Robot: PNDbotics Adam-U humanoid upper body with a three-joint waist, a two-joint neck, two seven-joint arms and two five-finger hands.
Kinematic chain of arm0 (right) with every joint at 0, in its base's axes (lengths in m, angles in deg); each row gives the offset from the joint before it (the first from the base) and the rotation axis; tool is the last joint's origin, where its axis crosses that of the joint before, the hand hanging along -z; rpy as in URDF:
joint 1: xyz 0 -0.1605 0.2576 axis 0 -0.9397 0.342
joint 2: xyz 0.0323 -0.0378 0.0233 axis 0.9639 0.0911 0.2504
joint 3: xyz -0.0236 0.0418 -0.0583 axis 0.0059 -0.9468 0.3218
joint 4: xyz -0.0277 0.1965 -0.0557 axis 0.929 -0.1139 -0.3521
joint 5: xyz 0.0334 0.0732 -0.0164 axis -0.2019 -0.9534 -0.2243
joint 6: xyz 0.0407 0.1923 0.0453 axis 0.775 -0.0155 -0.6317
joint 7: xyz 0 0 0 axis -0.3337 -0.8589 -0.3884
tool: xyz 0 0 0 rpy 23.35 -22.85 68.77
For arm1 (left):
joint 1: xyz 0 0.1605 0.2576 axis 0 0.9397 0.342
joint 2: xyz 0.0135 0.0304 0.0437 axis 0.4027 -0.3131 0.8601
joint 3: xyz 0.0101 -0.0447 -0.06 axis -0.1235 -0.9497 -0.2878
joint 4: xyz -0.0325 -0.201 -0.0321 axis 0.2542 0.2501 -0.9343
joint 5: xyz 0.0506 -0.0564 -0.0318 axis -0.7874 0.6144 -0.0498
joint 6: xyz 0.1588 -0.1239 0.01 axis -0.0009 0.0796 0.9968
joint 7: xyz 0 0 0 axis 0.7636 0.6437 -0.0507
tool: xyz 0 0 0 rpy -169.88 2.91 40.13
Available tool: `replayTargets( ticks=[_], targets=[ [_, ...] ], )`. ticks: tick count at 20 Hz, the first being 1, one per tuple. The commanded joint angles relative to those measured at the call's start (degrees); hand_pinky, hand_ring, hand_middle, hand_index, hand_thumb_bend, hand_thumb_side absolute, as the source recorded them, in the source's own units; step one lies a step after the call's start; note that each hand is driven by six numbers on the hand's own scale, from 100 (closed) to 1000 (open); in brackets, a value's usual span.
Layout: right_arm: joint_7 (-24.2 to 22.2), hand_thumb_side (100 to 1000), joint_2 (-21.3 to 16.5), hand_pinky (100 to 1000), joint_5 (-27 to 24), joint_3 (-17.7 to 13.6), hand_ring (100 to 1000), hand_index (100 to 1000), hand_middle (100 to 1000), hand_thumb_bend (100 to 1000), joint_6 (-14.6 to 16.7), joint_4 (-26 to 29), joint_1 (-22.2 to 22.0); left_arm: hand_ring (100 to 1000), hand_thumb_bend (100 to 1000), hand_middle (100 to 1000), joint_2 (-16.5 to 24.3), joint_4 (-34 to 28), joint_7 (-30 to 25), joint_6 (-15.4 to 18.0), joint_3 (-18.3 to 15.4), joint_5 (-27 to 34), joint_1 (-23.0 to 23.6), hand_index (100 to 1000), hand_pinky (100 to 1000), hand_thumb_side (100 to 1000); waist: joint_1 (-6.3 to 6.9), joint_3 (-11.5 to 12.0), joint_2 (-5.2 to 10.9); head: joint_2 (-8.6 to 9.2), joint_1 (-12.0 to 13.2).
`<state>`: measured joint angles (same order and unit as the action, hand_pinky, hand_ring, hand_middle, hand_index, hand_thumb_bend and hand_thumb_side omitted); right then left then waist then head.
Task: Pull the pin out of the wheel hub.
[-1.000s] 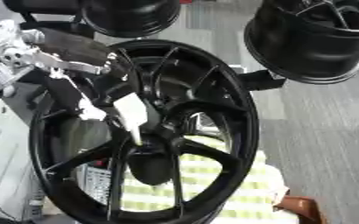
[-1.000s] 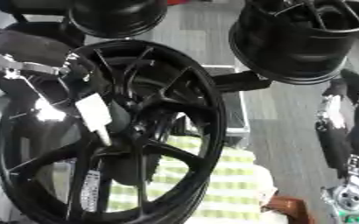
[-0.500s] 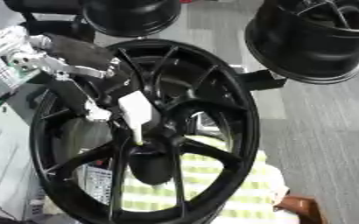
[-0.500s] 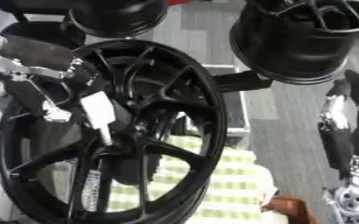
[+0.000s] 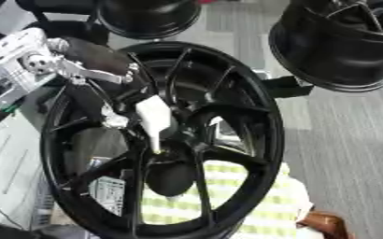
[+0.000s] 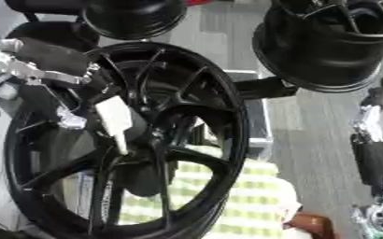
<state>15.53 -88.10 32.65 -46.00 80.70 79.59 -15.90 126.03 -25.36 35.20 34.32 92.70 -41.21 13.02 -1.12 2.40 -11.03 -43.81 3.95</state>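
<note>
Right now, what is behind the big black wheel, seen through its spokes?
Through the wheel spokes a yellow-and-white checked cloth shows low down. The rim and spokes cover much of the rest.

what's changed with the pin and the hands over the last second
The left hand, curled round the white pin, has kept its tip at the wheel hub. The black wheel stayed put, and the right hand kept idle at the right edge.

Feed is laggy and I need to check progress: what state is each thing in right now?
Wheel: lying flat, face up.
Pin: white, tip at the hub, tilted up and left.
Left hand: fingers curled round the pin's top.
Right hand: hanging idle at the right edge, away from the wheel.
</note>
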Motion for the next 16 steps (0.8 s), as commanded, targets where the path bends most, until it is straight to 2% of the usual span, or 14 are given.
replayTargets(
  ticks=[1, 4, 7, 9, 12, 16],
  targets=[
    [0.2, 657, -0.2, 899, -0.6, -0.4, 809, 779, 636, 100, -0.1, 1.0, 0.5, 748, 126, 651, 0.1, 0.2, -10.8, 10.4, -0.6, 0.3, -1.8, 780, 821, 767, 0.16, -0.2, 0.6, -0.3, 0.3],
    [0.2, 657, -0.3, 899, -0.6, -0.5, 809, 779, 637, 100, 0.0, 1.0, 0.5, 749, 130, 651, -0.3, 0.0, -10.8, 10.2, -0.6, 0.7, -2.5, 783, 823, 794, 0.16, -0.2, 0.67, -0.3, 0.3],
    [0.3, 656, -0.3, 899, -0.7, -0.6, 808, 779, 636, 100, 0.0, 1.0, 0.5, 784, 179, 746, -0.5, -0.2, -10.8, 10.1, -0.3, 0.8, -3.1, 819, 840, 851, 0.18, -0.2, 0.75, -0.3, 0.3],
    [0.2, 656, -0.3, 899, -0.8, -0.6, 808, 778, 636, 100, 0.0, 1.0, 0.4, 806, 230, 770, -0.5, -0.4, -10.8, 10.2, -0.3, 0.5, -3.4, 837, 869, 890, 0.2, -0.2, 0.79, -0.3, 0.3],
    [0.2, 656, -0.4, 899, -0.8, -0.6, 808, 778, 637, 100, 0.0, 1.0, 0.4, 818, 264, 781, -0.5, -1.0, -10.8, 10.4, -1.0, 0.3, -4.1, 845, 871, 918, 0.24, -0.2, 0.88, -0.3, 0.1],
    [0.1, 656, -0.4, 898, -0.9, -0.6, 808, 778, 637, 100, 0.0, 1.0, 0.3, 816, 292, 775, -0.6, -2.0, -10.8, 9.8, -2.4, 0.8, -5.3, 844, 865, 910, 0.26, -0.1, 1.02, -0.3, -0.6]
  ],
)
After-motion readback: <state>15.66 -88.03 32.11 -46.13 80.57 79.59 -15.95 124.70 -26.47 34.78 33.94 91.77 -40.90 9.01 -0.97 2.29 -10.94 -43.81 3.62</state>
